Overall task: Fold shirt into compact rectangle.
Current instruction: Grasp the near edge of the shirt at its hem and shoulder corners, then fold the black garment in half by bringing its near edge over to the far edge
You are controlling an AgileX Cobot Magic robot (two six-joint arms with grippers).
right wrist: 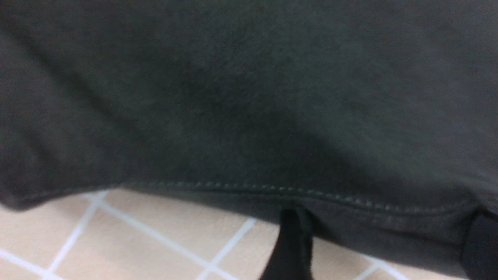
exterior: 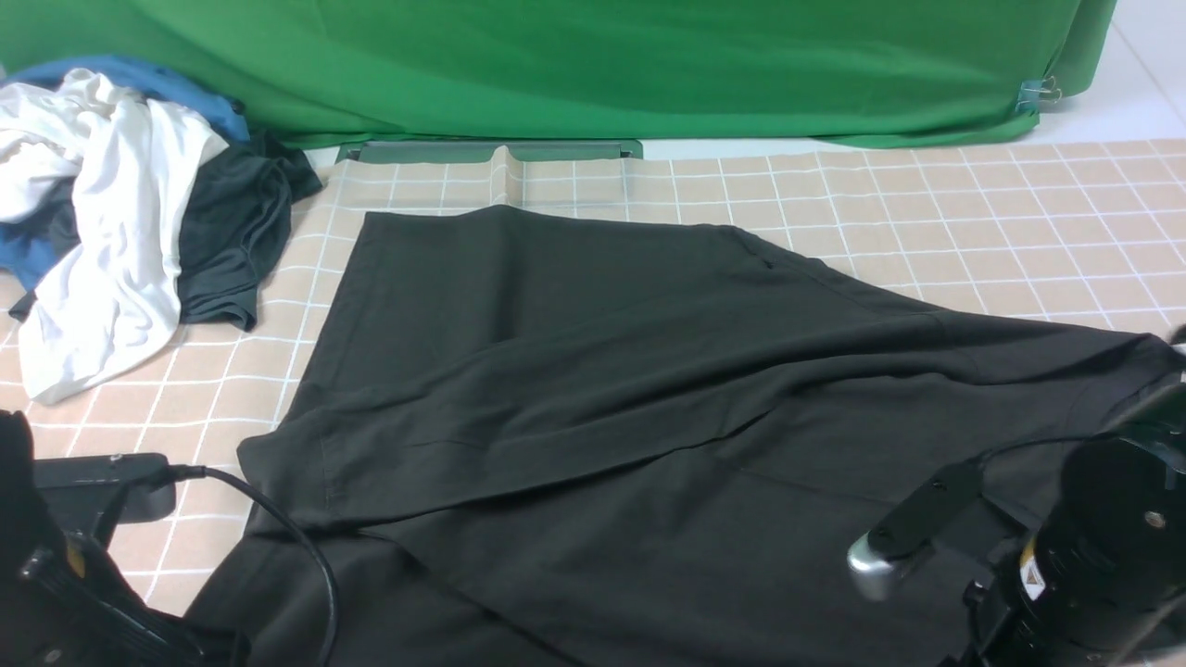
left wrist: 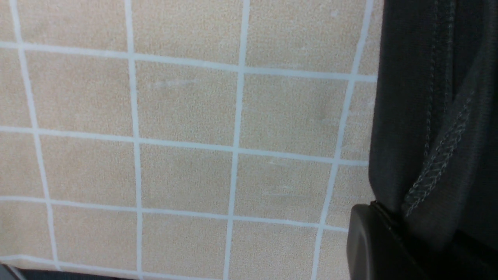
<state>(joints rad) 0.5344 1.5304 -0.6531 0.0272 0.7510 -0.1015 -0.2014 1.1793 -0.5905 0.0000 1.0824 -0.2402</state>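
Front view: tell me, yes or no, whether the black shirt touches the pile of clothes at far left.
No: a strip of checked tablecloth shows between the shirt and the pile of clothes.

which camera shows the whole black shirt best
The front view: the shirt shows nearly whole, spread on the checked mat with one part folded over. The left wrist view catches only a strip with its stitched hem; the right wrist view only blurred cloth and a hem seam close up.
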